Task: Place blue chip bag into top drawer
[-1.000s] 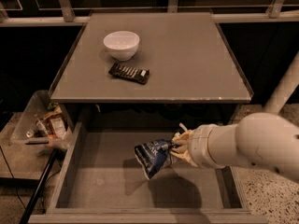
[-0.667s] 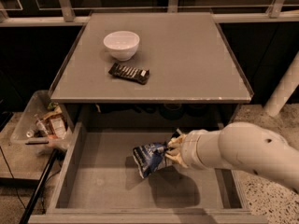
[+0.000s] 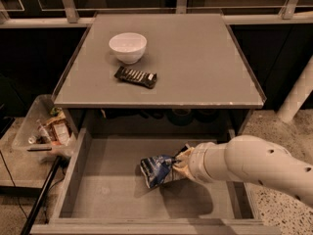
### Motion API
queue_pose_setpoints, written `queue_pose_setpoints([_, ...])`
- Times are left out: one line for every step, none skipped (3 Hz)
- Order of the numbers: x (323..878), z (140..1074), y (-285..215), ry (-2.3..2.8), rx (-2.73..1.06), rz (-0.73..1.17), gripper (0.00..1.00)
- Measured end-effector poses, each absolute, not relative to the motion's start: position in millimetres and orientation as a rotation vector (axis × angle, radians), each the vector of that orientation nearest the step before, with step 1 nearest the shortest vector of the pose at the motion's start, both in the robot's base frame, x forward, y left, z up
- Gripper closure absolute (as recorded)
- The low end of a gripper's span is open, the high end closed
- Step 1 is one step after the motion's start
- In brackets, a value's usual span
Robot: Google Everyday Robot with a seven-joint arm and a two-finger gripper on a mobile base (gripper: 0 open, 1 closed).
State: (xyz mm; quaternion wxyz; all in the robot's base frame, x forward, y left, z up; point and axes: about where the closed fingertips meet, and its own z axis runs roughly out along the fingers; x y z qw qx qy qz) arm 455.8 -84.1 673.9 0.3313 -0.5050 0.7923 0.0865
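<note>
The top drawer is pulled open below the grey table top; it is wide and shallow with a flat grey bottom. The blue chip bag, crumpled dark blue foil with pale edges, is inside the drawer's middle, low over its bottom. My gripper reaches in from the right on a thick white arm and is shut on the bag's right end. The fingertips are partly hidden by the bag.
A white bowl and a flat black-and-white snack bar wrapper lie on the table top. A clear plastic bin of clutter stands left of the drawer. A white post stands at the right.
My gripper has moved the blue chip bag lower into the drawer and slightly left. The arm has dropped with it.
</note>
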Motion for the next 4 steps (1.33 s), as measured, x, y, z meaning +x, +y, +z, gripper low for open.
queue_pose_setpoints([455.8, 673.9, -84.0, 2.071, -1.32, 0.226, 0.82])
queue_pose_setpoints([455.8, 673.9, -84.0, 2.071, -1.32, 0.226, 0.59])
queue_pose_setpoints([455.8, 674.0, -84.0, 2.071, -1.32, 0.226, 0.35])
queue_pose_setpoints([455.8, 674.0, -84.0, 2.071, -1.32, 0.226, 0.12])
